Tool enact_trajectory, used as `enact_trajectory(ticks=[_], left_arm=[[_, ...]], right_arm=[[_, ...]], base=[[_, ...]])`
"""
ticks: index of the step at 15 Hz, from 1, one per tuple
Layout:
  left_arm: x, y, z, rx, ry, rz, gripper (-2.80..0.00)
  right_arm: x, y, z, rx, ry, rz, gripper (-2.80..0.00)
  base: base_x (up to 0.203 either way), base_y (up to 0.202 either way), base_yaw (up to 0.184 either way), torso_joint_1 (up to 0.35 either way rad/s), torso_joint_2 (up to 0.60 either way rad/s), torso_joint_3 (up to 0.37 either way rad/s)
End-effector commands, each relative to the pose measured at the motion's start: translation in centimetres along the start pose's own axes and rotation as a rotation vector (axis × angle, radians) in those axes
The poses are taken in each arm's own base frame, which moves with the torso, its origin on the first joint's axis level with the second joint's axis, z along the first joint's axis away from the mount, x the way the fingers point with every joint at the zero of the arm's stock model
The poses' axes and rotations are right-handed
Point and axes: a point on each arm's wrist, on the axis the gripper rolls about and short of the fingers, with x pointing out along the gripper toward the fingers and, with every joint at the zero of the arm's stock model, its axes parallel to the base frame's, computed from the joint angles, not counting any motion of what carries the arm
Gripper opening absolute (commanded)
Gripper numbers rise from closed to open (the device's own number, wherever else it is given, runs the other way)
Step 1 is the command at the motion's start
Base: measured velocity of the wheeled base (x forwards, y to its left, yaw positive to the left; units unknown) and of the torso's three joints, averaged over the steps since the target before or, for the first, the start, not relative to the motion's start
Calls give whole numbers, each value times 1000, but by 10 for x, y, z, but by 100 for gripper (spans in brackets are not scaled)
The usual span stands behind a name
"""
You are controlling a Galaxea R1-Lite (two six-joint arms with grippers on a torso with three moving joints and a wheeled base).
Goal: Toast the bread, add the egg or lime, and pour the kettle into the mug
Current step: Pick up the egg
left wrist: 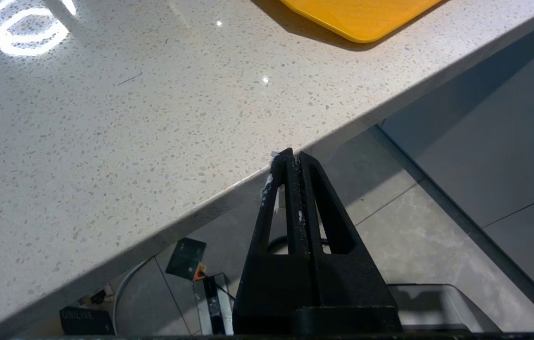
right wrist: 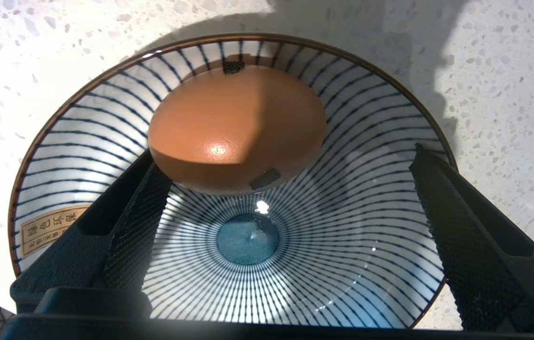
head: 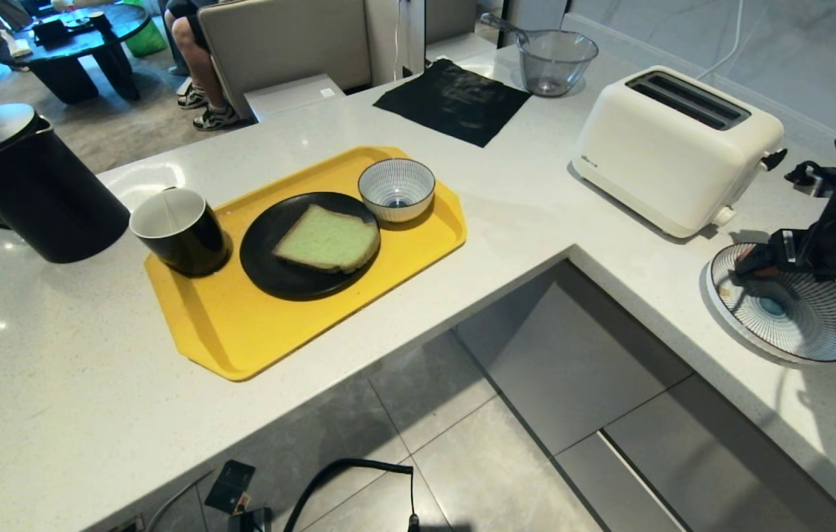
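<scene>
Head view: at the right edge of the frame the right gripper [head: 758, 262] hangs over the large striped bowl [head: 817, 336], which sits close to the counter's front edge [head: 639, 295]. The toaster [head: 673, 148] stands just above it in the frame. At centre left, the bread [head: 329, 239] lies on a black plate [head: 270, 270] on the yellow tray [head: 240, 332], with the mug [head: 179, 230] beside it and the kettle [head: 22, 185] at far left. A small striped bowl [head: 396, 189] sits on the tray's upper right, open counter lying between tray and toaster.

Left wrist view: the left gripper [left wrist: 292, 163] is closed on nothing, parked off the counter's edge over the floor, clear of the tray corner [left wrist: 361, 21] at the top of the frame.

Right wrist view: the jaws stand wide apart and empty, reaching into the bowl [right wrist: 380, 123]. The egg [right wrist: 236, 130] rests on the inner slope in the upper middle of the frame, apparently touching the left finger [right wrist: 134, 222]. To grip well, the gripper likely needs to shift until the egg sits midway between the fingers, then close gently; the sloped wall leaves little room, and a nudge could roll the egg or slide the bowl toward the edge.
</scene>
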Motion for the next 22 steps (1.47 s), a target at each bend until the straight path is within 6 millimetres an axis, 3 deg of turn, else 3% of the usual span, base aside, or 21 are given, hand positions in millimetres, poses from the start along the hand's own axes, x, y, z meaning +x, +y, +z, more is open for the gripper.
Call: enact_trajectory(ticks=[1, 15, 22], left_arm=[[1, 0, -4, -1, 13, 1, -280], [1, 0, -4, -1, 13, 1, -280], [1, 0, -4, -1, 13, 1, -280]], right_arm=[[1, -2, -1, 3, 8, -4, 0], [-4, 12, 4, -22, -21, 66, 0], [7, 12, 11, -22, -79, 60, 0]], base=[[0, 0, 0, 0, 0, 0], [0, 0, 0, 0, 0, 0], [0, 0, 0, 0, 0, 0]])
